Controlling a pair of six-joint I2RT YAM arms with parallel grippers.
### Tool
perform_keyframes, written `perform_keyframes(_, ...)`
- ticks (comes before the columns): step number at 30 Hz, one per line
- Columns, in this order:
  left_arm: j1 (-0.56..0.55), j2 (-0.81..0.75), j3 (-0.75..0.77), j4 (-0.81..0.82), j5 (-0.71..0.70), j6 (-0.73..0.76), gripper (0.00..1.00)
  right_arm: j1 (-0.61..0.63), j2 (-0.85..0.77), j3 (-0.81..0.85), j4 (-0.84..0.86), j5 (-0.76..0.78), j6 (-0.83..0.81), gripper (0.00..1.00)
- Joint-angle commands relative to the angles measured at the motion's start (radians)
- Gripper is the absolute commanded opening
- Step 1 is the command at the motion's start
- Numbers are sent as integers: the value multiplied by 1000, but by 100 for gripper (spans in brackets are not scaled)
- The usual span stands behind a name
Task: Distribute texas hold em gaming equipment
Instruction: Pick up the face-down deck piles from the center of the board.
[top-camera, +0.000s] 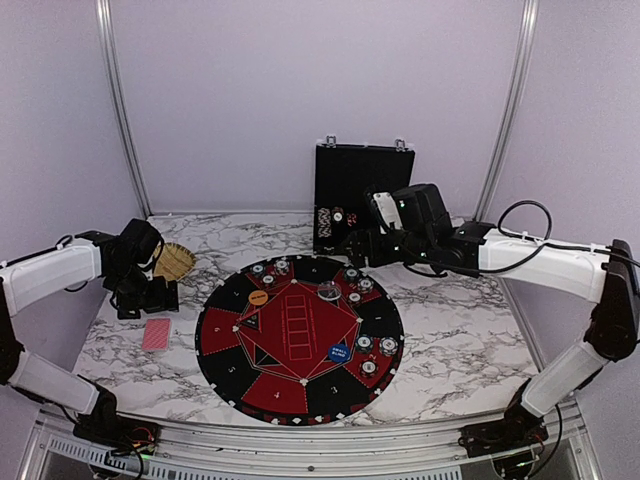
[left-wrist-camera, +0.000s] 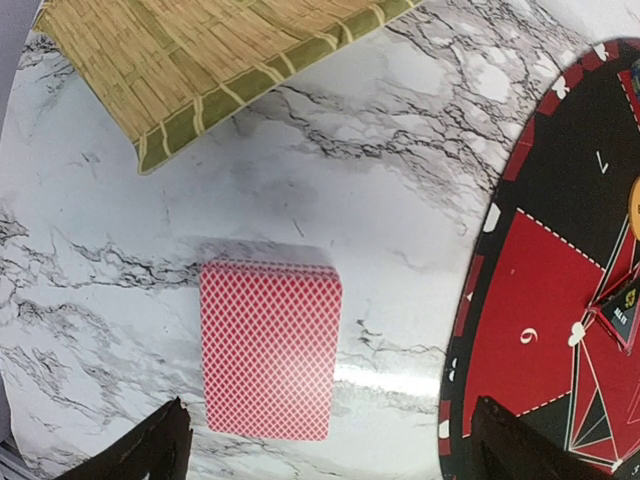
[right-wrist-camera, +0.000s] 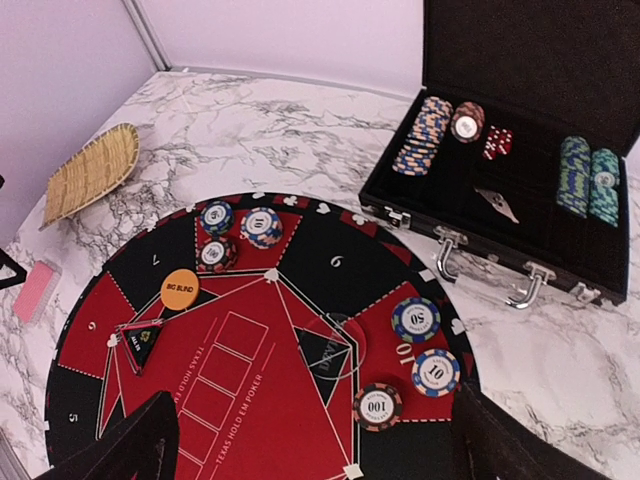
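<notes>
Red-backed card deck (left-wrist-camera: 268, 350): fine white lattice, rounded corners.

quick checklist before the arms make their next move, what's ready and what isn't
1. Left gripper open, nothing between its fingers: ok.
2. Red-backed card deck lying flat and squared on the marble table, off the mat: ok.
3. Right gripper open and empty above the mat: ok.
4. Case lid up, chip stacks exposed inside: ok.
5. Chips in every numbered sector of the mat: not ok, several sectors are bare.
6. How many cards the deck holds: cannot tell.
</notes>
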Motion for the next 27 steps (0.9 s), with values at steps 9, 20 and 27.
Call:
perform_keyframes(9,115,94,-11,-1,95,44,99,-7,35,36,128,-131,-60,93)
perform_keyframes(20,138,204,-14,10,96,42,99,-22,22,-3,167,-152,-60,93)
perform_keyframes(27,148,268,-21,33,99,42,99,-38,7,-20,168,-163,-70,93)
